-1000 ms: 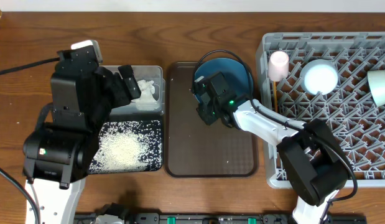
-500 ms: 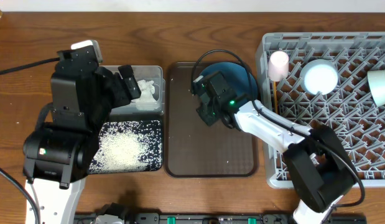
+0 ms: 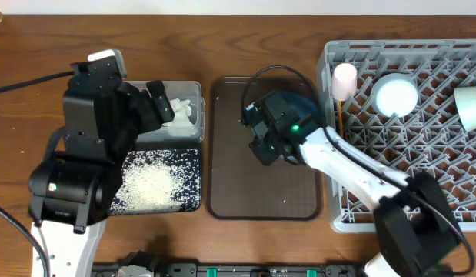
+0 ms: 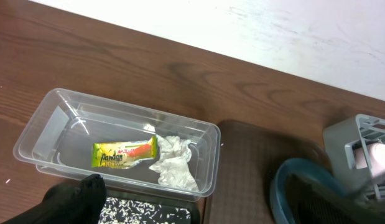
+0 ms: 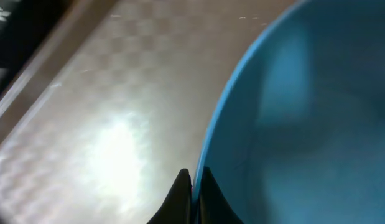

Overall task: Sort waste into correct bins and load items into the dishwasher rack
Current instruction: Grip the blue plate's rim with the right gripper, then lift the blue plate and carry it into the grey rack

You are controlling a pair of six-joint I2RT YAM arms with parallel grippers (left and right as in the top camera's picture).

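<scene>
My right gripper (image 5: 193,180) is shut on the rim of the dark-blue plate (image 5: 304,124), one finger on each side of the edge. Seen from overhead, this gripper (image 3: 262,142) hangs over the brown tray (image 3: 245,192) and hides most of the plate (image 3: 305,101). My left gripper (image 3: 164,108) stands open and holds nothing above the clear tub (image 4: 49,118), where the yellow-green wrapper (image 4: 124,154) and crumpled napkin (image 4: 173,162) lie. White rice grains (image 3: 149,185) cover the black bin (image 3: 190,201). The grey rack (image 3: 422,154) holds a pink cup (image 3: 344,77), white bowl (image 3: 397,95), pale-green bowl (image 3: 471,108) and chopsticks (image 3: 339,119).
The brown tray sits between the two bins on the left and the rack on the right. The bulky left arm (image 3: 84,154) covers the left ends of both bins. Bare wooden table (image 3: 222,38) runs along the back.
The right gripper closed fully on the plate's rim and moved toward the front right, taking the plate with it. The left arm has not moved.
</scene>
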